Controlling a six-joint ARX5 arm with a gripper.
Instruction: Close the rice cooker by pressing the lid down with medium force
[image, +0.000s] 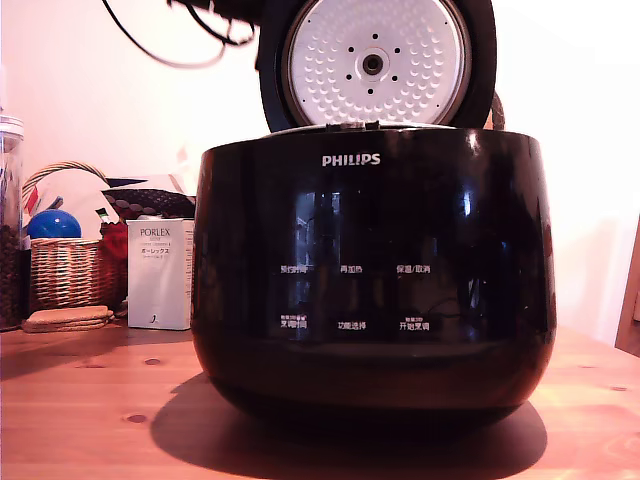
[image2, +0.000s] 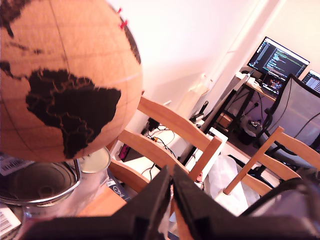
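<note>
Lid up, cooker waiting on your wooden table (image: 80, 400).

Your glossy black rounded rice cooker (image: 372, 270) stands mid-table; its round lid (image: 375, 62) stands upright, dimpled silver underside showing. Your black fingers (image2: 157, 197) are clenched, empty, suited to pressing.

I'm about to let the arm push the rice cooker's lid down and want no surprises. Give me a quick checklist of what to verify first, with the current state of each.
1. Lid open and upright, silver underside facing the exterior camera: ok, ready to push.
2. Rice cooker sitting flat on the wooden table: ok.
3. Gripper fingers together for pressing: ok, the wrist view shows them meeting at the tips.
4. Gripper behind or over the lid: cannot tell; absent from the exterior view, and the wrist view faces the room.
5. Rim free of obstructions: cannot tell, hidden from this angle.
</note>
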